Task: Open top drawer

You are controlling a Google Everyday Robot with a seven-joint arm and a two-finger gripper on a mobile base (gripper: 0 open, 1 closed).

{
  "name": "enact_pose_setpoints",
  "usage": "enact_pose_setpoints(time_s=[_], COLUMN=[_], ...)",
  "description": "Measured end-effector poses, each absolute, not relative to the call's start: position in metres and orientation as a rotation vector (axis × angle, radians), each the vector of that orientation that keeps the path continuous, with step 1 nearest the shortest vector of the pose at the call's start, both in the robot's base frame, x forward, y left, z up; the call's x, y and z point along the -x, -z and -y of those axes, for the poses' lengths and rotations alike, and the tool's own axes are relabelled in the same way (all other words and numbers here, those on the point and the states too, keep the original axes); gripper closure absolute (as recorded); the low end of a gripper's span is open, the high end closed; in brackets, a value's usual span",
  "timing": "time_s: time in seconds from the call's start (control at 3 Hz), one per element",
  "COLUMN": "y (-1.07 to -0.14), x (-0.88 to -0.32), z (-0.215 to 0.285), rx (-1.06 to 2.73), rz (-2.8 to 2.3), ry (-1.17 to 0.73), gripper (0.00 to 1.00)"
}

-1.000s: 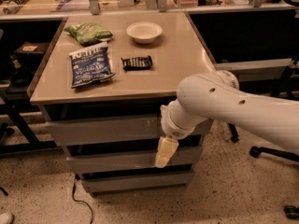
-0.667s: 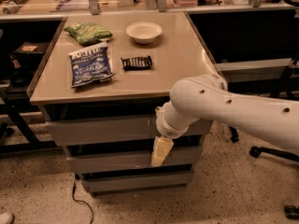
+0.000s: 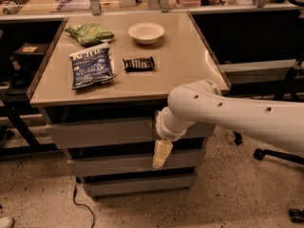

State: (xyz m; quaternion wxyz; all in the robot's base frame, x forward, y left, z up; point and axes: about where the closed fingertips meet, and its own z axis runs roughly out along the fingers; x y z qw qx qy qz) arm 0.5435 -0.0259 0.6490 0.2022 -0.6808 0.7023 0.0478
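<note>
Arm (image 3: 228, 113) hides top drawer (image 3: 99, 133) R; jaws below.

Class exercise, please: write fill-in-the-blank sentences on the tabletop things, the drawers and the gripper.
The white ___ stands right of the green bag.
The blue bag lies ___ of the snack bar.
The gripper hangs before the drawers, pointing ___.
The top drawer is the widest of ___.
Missing: bowl; left; down; three.
</note>
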Motion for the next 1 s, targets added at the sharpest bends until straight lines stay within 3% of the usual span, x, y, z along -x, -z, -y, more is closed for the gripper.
enact_pose_setpoints(time_s=[1.0], y=[-0.635], x=[-0.529], z=[0.026], rx=[1.924], rz=[-1.989], ry=[-0.182], gripper=[0.0])
